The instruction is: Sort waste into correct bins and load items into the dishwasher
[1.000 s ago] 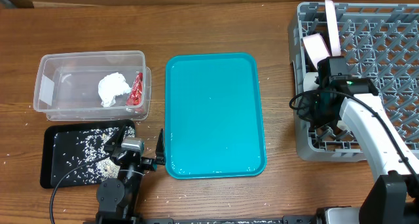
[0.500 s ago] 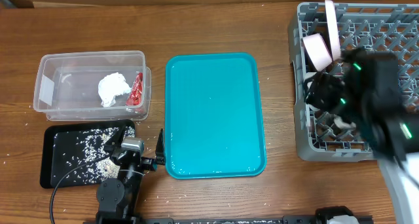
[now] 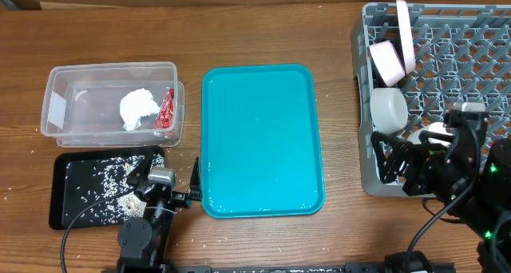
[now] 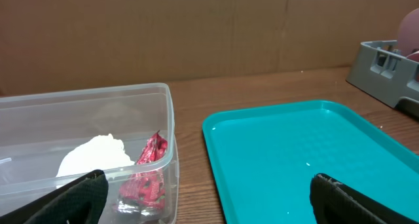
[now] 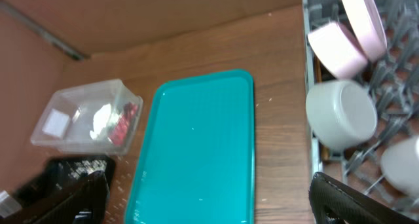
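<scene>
The clear tub (image 3: 60, 81) holds a crumpled white napkin (image 3: 138, 108) and a red wrapper (image 3: 165, 109); both also show in the left wrist view, napkin (image 4: 91, 155) and wrapper (image 4: 147, 175). Rice grains (image 3: 112, 181) lie in the black tray (image 3: 57, 197). The grey dish rack (image 3: 471, 49) carries an upright white plate (image 3: 405, 29), a small dish (image 3: 386, 61) and two white cups (image 3: 389, 109). My left gripper (image 3: 169, 173) rests open between the black tray and the teal tray. Above the rack's front left corner my right gripper (image 3: 399, 168) hangs open and holds nothing.
A teal serving tray (image 3: 259, 141) lies bare in the middle of the wooden table. Stray rice grains are scattered on the wood around the black tray. A brown wall (image 4: 196, 27) closes the far side.
My right gripper opened and rose well above the rack's front left corner, leaving a white cup standing in the rack. The left arm has not moved.
</scene>
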{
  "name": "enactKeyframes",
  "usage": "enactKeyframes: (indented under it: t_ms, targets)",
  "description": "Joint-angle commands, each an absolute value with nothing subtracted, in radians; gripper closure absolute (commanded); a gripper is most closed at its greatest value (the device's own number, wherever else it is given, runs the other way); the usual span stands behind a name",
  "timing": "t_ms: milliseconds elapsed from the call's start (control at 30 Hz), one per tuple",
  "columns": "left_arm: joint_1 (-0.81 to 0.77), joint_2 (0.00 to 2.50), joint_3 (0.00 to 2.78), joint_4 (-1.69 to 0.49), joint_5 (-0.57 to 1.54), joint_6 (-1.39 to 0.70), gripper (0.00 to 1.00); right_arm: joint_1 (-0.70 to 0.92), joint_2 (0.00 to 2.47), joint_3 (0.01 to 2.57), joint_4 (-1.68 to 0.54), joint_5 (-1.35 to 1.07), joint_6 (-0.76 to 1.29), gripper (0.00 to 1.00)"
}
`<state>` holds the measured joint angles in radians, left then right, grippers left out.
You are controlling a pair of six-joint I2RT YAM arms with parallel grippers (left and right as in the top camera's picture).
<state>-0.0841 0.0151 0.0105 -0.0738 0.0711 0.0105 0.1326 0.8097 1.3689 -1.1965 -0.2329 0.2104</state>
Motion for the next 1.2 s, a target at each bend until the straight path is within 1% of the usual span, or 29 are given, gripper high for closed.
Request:
enactKeyframes:
  t_ms: [0,33,167,200,300,433,533,667,800,967,1167]
  targets:
    - [-0.077,0.005,0.005,-0.072,0.064,0.023,0.00,0.140,0.799,1.369,-1.164,-0.271,0.047,0.00]
    - [-0.077,0.005,0.005,-0.072,0.064,0.023,0.00,0.140,0.790,1.354,-1.119,-0.272,0.048,0.00]
    - [-0.077,0.005,0.005,-0.072,0.064,0.023,0.00,0.142,0.688,1.198,-0.798,-0.286,0.047,0.00]
    - [-0.077,0.005,0.005,-0.072,0.064,0.023,0.00,0.142,0.633,1.095,-0.682,-0.286,0.047,0.00]
    - [-0.077,0.005,0.005,-0.072,0.064,0.023,0.00,0.142,0.504,0.847,-0.529,-0.286,0.048,0.00]
    - [-0.077,0.005,0.005,-0.072,0.064,0.023,0.00,0.142,0.336,0.594,-0.494,-0.287,0.048,0.00]
    - [-0.077,0.005,0.005,-0.072,0.064,0.023,0.00,0.142,0.239,0.458,-0.469,-0.287,0.048,0.00]
    - [-0.077,0.005,0.005,-0.072,0.064,0.023,0.00,0.147,0.105,0.277,-0.355,-0.287,0.048,0.00]
    - [-0.077,0.005,0.005,-0.072,0.064,0.023,0.00,0.178,0.002,0.105,-0.193,-0.291,0.049,0.00]
    - [-0.077,0.005,0.005,-0.072,0.064,0.023,0.00,0.203,0.003,0.006,-0.054,-0.290,0.052,0.00]
    - [-0.077,0.005,0.005,-0.072,0.064,0.023,0.00,0.203,0.003,0.008,-0.055,-0.290,0.052,0.00]
